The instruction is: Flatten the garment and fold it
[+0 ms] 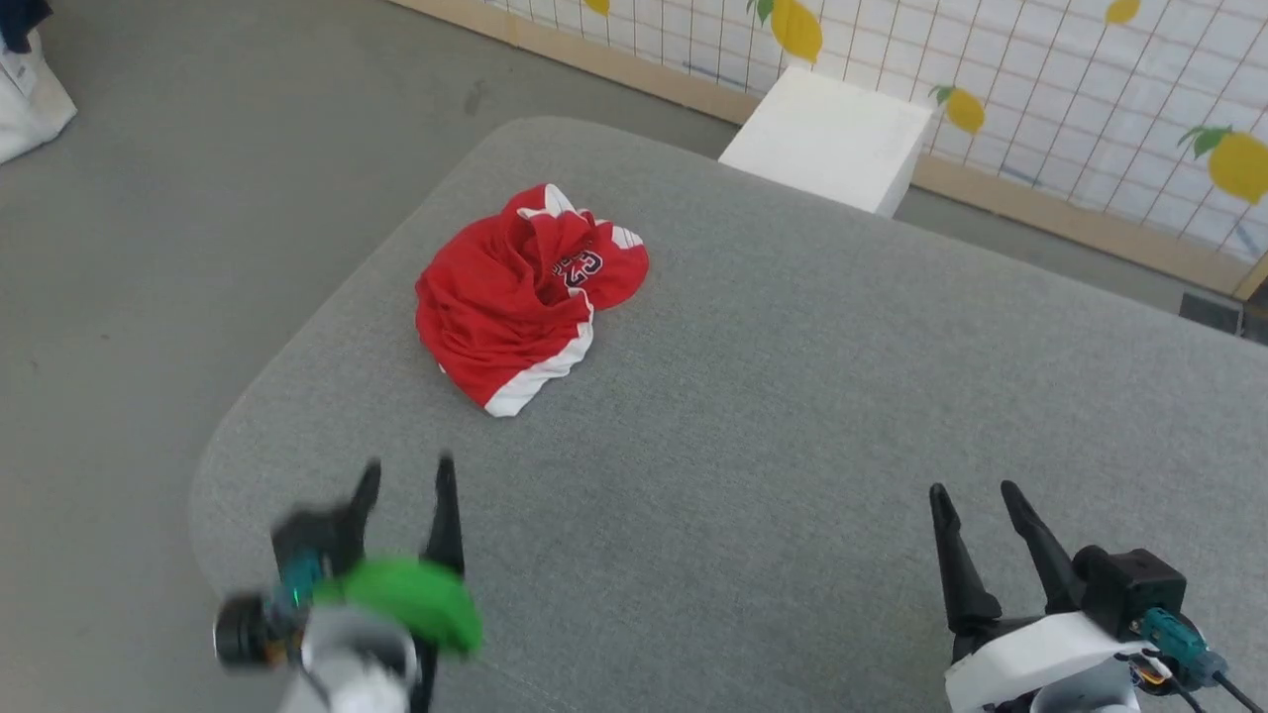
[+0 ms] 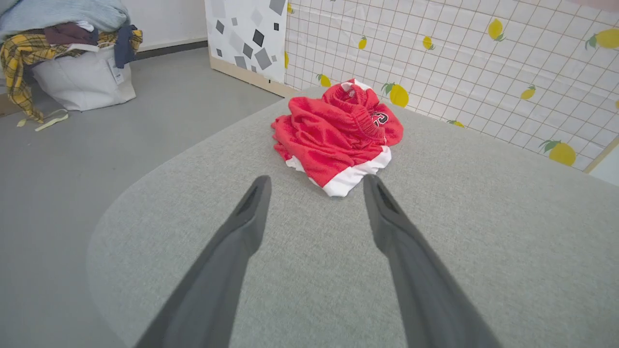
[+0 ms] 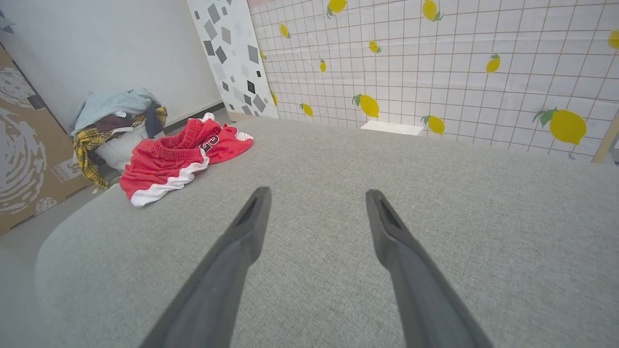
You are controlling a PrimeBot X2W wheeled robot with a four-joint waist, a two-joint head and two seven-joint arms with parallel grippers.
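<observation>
The garment (image 1: 520, 292) is a pair of red shorts with white trim, lying crumpled in a heap on the far left part of the grey table (image 1: 792, 396). A bit of black-and-white lettering shows in its folds. My left gripper (image 1: 408, 473) hovers open near the table's front left, short of the heap, its image blurred. In the left wrist view the garment (image 2: 338, 135) lies just beyond the gripper (image 2: 316, 180), apart from the fingertips. My right gripper (image 1: 976, 490) stands open at the front right, far from the shorts. The right wrist view has the garment (image 3: 179, 157) off to the left of the gripper (image 3: 316, 193).
A white block (image 1: 827, 139) stands beyond the table's far edge, before a lemon-patterned grid wall (image 1: 1040, 69). A white bag heaped with clothes (image 2: 72, 58) sits on the floor to the left. A cardboard box (image 3: 29, 159) stands nearby.
</observation>
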